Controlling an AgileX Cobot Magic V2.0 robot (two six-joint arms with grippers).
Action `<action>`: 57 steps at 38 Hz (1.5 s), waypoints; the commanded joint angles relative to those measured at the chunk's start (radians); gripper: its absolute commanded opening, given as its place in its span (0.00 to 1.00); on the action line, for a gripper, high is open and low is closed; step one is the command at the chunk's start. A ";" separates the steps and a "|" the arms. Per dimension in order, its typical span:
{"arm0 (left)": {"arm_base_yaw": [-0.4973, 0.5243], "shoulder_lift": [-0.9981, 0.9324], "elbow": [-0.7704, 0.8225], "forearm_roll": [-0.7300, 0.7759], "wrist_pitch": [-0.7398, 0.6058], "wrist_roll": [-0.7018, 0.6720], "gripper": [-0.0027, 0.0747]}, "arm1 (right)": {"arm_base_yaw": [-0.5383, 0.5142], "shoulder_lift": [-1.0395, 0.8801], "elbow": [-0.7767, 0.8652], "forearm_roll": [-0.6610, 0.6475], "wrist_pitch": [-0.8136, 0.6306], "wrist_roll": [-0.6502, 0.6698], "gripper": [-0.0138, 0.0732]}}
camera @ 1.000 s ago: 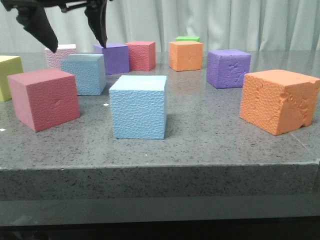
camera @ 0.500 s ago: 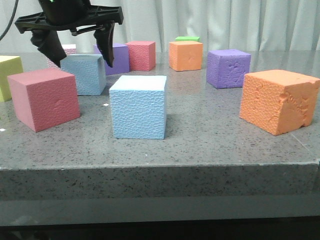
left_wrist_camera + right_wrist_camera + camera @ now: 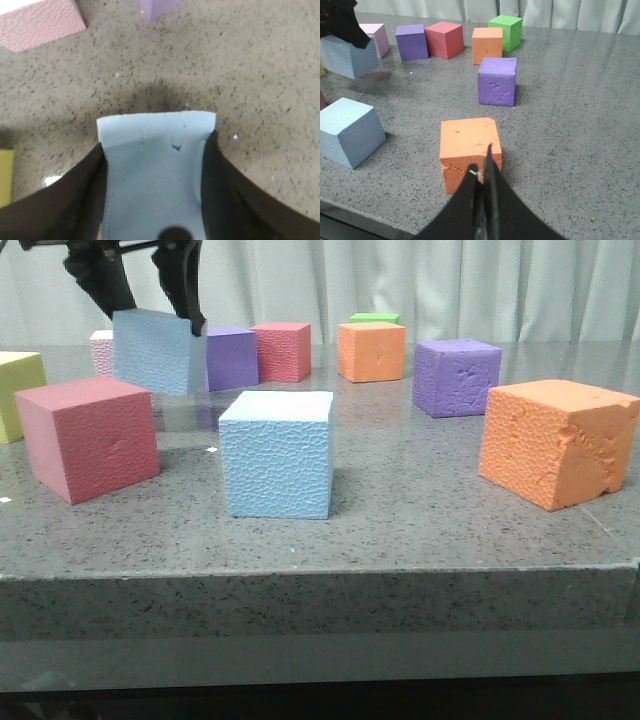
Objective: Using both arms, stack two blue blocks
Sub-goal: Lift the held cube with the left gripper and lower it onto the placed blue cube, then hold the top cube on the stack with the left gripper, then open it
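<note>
One blue block (image 3: 152,350) hangs tilted above the table at the back left, clear of the surface. My left gripper (image 3: 148,312) is shut on it, a black finger pressed against each side (image 3: 155,145). In the left wrist view the block (image 3: 155,170) fills the gap between the fingers. The second blue block (image 3: 277,452) stands alone on the table near the front, to the right of the lifted one and nearer the front edge. In the right wrist view both blocks show, the lifted one (image 3: 347,57) and the standing one (image 3: 350,130). My right gripper (image 3: 482,162) is shut and empty, well clear of a large orange cube (image 3: 469,145).
A red cube (image 3: 88,437) sits close below the lifted block. A yellow cube (image 3: 18,390) and a pink cube (image 3: 101,348) stand at the left. Purple (image 3: 232,357), red (image 3: 282,350), orange (image 3: 371,350) and green (image 3: 375,317) cubes line the back. Another purple cube (image 3: 456,375) and the orange cube (image 3: 555,440) stand at the right.
My left gripper came down around the back-left blue block, shut on it and lifted it off the table, tilted. The front blue block and the other cubes have not moved.
</note>
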 commanded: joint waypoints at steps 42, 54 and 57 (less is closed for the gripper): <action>-0.348 -0.308 0.168 -0.057 -0.081 0.055 0.28 | -0.008 0.007 -0.027 0.018 -0.061 -0.001 0.09; -0.364 -0.308 0.264 -0.068 -0.172 0.026 0.28 | -0.008 0.007 -0.027 0.018 -0.058 -0.001 0.09; -0.364 -0.308 0.264 -0.071 -0.167 0.024 0.28 | -0.008 0.007 -0.027 0.018 -0.058 -0.001 0.09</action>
